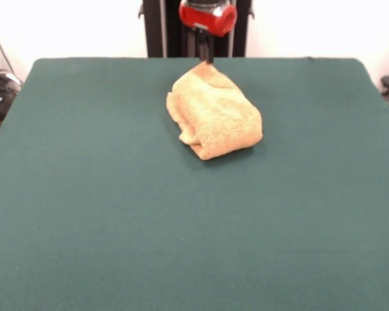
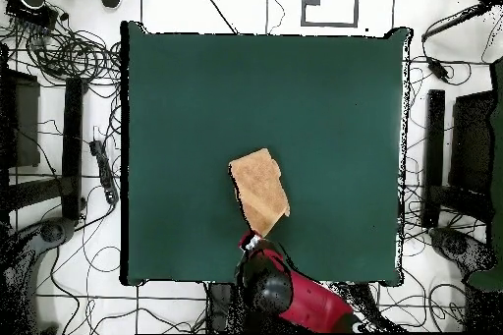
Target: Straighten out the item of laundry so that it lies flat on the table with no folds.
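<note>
The golden-orange towel (image 1: 214, 116) lies folded over on itself in a thick bundle on the dark green table (image 1: 117, 214), toward the robot's side and near the middle of the table's width. Its far corner rises to a point right under my gripper (image 1: 207, 56). The gripper hangs from the red arm head (image 1: 207, 17) and meets that corner. In the overhead view the towel (image 2: 259, 190) narrows to a point toward the gripper (image 2: 251, 244) near the table's (image 2: 177, 95) bottom edge. The towel's stripes and tag do not show.
The robot's black pedestal (image 1: 162, 29) stands just behind the table's far edge. Cables (image 2: 59, 56) and dark equipment (image 2: 462, 154) lie on the floor around the table. The table edge runs close by the gripper.
</note>
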You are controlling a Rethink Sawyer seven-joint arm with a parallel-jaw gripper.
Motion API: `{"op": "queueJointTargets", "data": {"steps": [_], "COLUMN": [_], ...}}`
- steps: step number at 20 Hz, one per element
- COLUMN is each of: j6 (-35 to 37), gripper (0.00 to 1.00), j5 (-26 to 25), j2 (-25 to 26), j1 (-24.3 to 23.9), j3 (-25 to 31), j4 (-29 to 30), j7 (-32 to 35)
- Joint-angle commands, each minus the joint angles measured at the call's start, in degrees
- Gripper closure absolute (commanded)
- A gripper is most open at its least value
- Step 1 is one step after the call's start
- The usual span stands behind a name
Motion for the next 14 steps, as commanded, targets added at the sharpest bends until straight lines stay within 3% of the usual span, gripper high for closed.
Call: {"op": "queueJointTargets", "data": {"steps": [1,6,14], "j6": [20.85,29.34,39.2], "gripper": [1.0,1.0,1.0], "j5": [-0.9,-6.26,-13.36], "j2": [-14.45,-17.22,-17.58], "j1": [3.74,2.21,-4.12], "j3": [7.58,11.9,22.79], "j4": [-10.42,-16.74,-24.57], "j7": [-2.93,-9.72,-19.46]}}
